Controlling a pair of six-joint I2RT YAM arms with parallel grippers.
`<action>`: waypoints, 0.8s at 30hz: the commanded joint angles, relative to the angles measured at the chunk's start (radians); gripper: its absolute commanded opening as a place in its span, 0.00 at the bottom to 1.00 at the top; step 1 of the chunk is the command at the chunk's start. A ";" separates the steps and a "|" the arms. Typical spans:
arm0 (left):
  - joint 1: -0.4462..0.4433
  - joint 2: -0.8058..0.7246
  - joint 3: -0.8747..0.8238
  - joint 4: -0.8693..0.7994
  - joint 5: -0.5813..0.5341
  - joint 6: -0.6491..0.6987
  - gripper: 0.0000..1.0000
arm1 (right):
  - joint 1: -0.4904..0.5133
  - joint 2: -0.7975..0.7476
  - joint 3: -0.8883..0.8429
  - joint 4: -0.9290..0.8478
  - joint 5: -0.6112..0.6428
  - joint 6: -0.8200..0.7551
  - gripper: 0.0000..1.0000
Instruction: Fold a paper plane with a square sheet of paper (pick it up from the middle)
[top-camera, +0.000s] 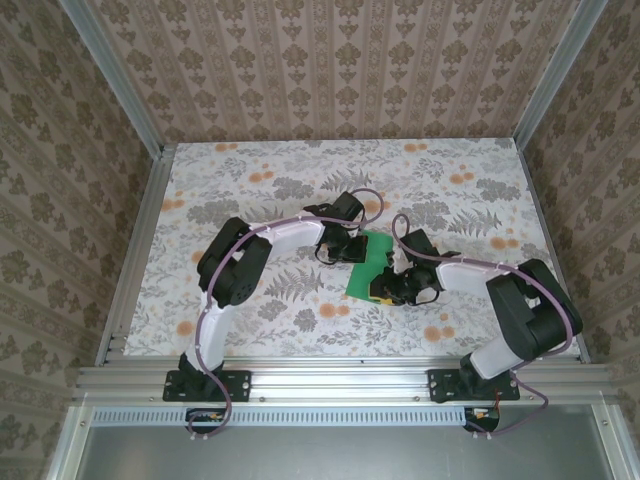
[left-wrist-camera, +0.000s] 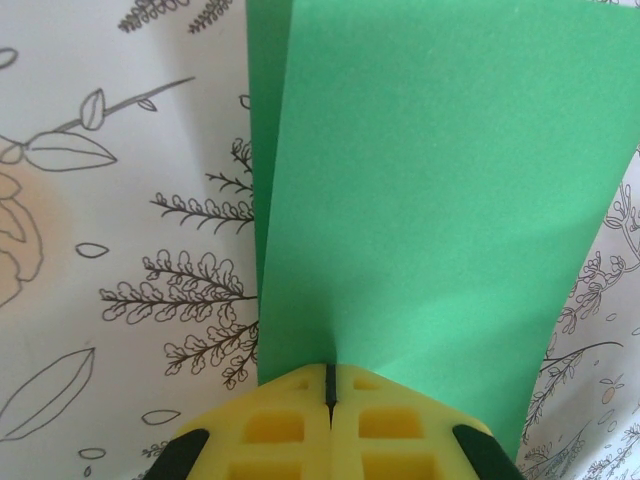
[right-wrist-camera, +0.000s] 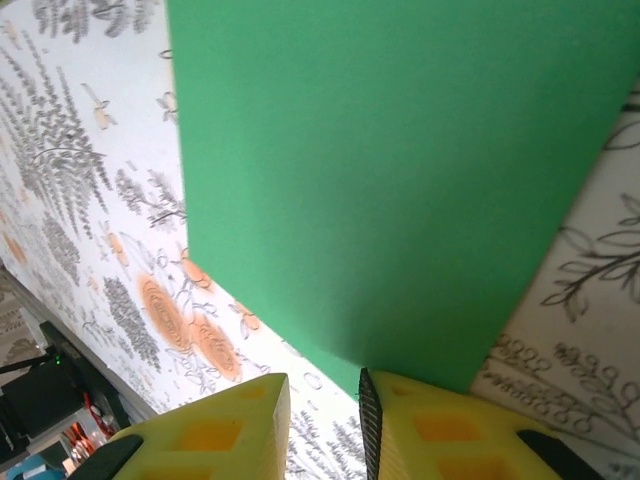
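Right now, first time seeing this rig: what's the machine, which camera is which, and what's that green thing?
Two small robot arms are bolted at the near edge of a floral-patterned table. One picture looks down from above and behind them; the other two come from a camera on each wrist, so each arm's own yellow fingers show at the bottom. The green thing is a square sheet of paper, lying between the arms. The left tool is shut, pinching the paper's edge. The right tool has a gap between its fingers at the paper's near edge; whether it grips the paper is unclear.
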 joint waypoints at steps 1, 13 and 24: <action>-0.005 0.039 -0.003 -0.044 -0.011 0.023 0.00 | 0.014 -0.035 -0.015 -0.001 -0.031 0.022 0.27; -0.005 0.040 0.004 -0.057 -0.004 0.037 0.00 | 0.009 0.031 -0.045 0.057 -0.003 0.039 0.26; -0.005 0.046 0.008 -0.058 -0.003 0.037 0.00 | -0.130 0.083 0.109 0.103 -0.006 -0.006 0.26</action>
